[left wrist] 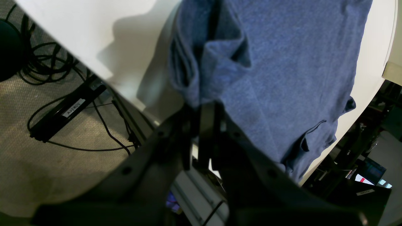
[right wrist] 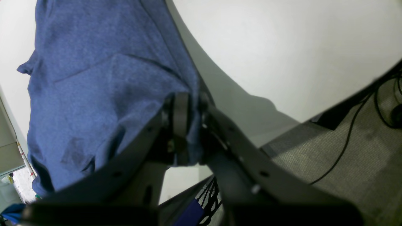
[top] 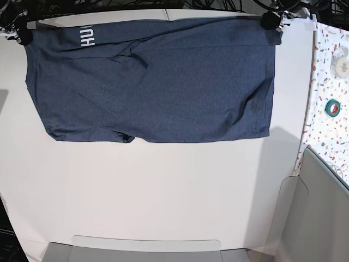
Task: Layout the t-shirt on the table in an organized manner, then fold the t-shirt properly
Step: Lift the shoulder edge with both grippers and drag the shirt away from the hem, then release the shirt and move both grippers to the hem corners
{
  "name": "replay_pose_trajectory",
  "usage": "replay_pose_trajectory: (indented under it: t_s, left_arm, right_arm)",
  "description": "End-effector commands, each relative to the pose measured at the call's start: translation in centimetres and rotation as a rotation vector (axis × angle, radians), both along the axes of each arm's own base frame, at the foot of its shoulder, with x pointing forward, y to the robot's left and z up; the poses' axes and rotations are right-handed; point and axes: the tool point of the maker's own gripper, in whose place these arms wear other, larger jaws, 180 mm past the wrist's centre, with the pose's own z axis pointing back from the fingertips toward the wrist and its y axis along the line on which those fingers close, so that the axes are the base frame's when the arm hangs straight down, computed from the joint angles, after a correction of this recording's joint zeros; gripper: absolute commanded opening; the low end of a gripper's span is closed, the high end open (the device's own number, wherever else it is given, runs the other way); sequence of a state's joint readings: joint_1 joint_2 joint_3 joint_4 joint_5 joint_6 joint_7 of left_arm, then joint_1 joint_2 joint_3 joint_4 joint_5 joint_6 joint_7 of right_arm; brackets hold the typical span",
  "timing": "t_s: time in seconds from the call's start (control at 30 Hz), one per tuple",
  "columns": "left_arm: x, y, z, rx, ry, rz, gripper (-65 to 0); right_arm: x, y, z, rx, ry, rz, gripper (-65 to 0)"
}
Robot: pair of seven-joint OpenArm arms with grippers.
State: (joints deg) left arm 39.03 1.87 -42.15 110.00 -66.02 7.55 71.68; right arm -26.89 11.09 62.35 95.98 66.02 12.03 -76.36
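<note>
Overhead, the t-shirt (top: 158, 82) is lying stretched across the upper half of the table (top: 163, 191), its long edge running along the top of the frame and its hem side hanging toward the middle. White letters "HU" (top: 87, 37) are showing near the upper left corner of the cloth, on a band folded over the plain side. A diagonal crease is crossing the fabric from upper left toward the centre, and a small tuck is sitting at the lower left edge.

At the upper right of the base view, the left gripper (top: 271, 21) is pinching the shirt's corner; in its wrist view the left gripper (left wrist: 205, 106) is showing jaws pressed together on a bunched fold of blue cloth, with the rest of the garment spreading toward the upper right of that frame.

At the upper left of the base view, the right gripper (top: 22, 34) is holding the opposite corner; its wrist view is showing the right gripper (right wrist: 188, 125) closed tight on a gathered edge of fabric, the shirt draping away to the left.

A speckled strip (top: 330, 76) is bordering the right side, carrying a green tape roll (top: 333, 107) and a pale roll (top: 341, 61). Cables (left wrist: 78, 125) are trailing on the carpet below the table edge.
</note>
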Motion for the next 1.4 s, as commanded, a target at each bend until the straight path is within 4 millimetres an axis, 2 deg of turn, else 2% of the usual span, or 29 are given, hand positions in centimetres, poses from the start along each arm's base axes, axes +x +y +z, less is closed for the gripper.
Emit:
replay_pose_trajectory:
  t_s: [0.0, 0.17, 0.27, 0.43, 0.57, 0.77, 0.87, 1.03, 1.1, 1.23, 1.37]
  left_arm:
    - [0.1, 0.2, 0.6, 0.004, -0.011, -0.001, -61.9]
    - [0.1, 0.1, 0.6, -0.004, -0.010, 0.000, -48.1]
    - [0.1, 0.1, 0.6, -0.004, -0.010, 0.000, -43.9]
    - [0.1, 0.3, 0.6, 0.001, -0.010, 0.004, -43.6]
    - [0.0, 2.4, 1.2, 0.043, -0.023, 0.055, -43.1]
    - [0.1, 4.1, 2.6, 0.031, -0.040, 0.084, -34.1]
    - [0.9, 5.6, 3.5, 0.066, -0.084, 0.127, -34.1]
    - [1.0, 9.0, 5.2, 0.157, -0.105, 0.149, -34.2]
    - [1.8, 10.5, 6.3, 0.199, -0.134, 0.151, -35.2]
    - [4.0, 12.0, 7.9, 0.251, -0.186, 0.114, -38.8]
    - [8.8, 11.1, 9.3, 0.257, -0.273, 0.005, -39.5]
  right_arm:
    - [0.2, -0.4, 0.9, -0.030, -0.018, 0.024, -63.3]
    - [-0.5, -0.3, 0.9, -0.060, -0.008, 0.071, -48.2]
    - [-0.5, -0.4, 1.0, -0.070, -0.010, 0.079, -44.8]
    - [-0.9, -0.9, 1.3, -0.084, -0.001, 0.080, -43.0]
    - [-1.0, -1.5, 1.6, -0.099, 0.001, 0.076, -43.0]
    - [-2.0, -3.1, 2.6, -0.134, -0.005, 0.023, -43.0]
    - [-2.5, -4.0, 3.1, -0.152, -0.010, -0.007, -43.0]
    - [-3.7, -6.2, 4.8, -0.209, -0.032, -0.087, -43.0]
    - [-3.4, -7.6, 6.1, -0.248, -0.056, -0.105, -43.0]
    - [-2.5, -9.4, 7.6, -0.309, -0.086, -0.140, -43.3]
    - [-0.3, -9.9, 8.4, -0.331, -0.136, -0.150, -43.3]
